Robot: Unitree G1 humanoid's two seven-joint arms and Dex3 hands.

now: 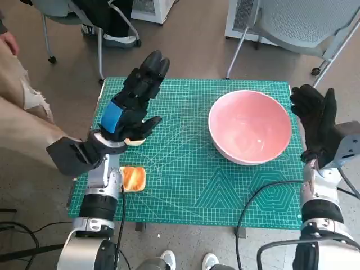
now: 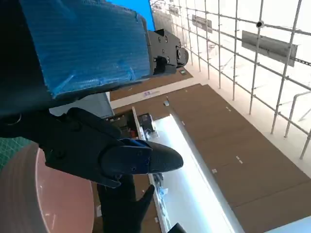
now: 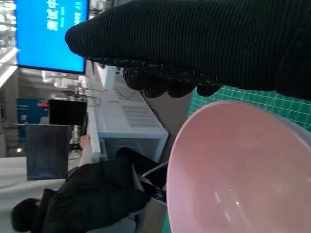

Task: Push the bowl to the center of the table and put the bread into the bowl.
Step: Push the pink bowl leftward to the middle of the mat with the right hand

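Observation:
The pink bowl (image 1: 250,126) stands empty on the right part of the green mat (image 1: 185,191); it also shows in the left wrist view (image 2: 19,194) and fills the right wrist view (image 3: 243,170). A slice of toasted bread (image 1: 133,178) lies flat near the mat's front left corner. My left hand (image 1: 132,107) hovers above the mat's left side, fingers stretched out and holding nothing, just beyond the bread. A small pale-orange bit under its palm cannot be made out. My right hand (image 1: 316,121) is open with fingers spread, close beside the bowl's right rim; whether it touches is unclear.
A person (image 1: 22,112) stands close at the table's left. Chairs (image 1: 304,28) stand behind the table, and another person (image 3: 82,204) in black sits beyond it. Cables (image 1: 264,197) hang over the front edge. Shoes (image 1: 188,261) show on the floor at the front.

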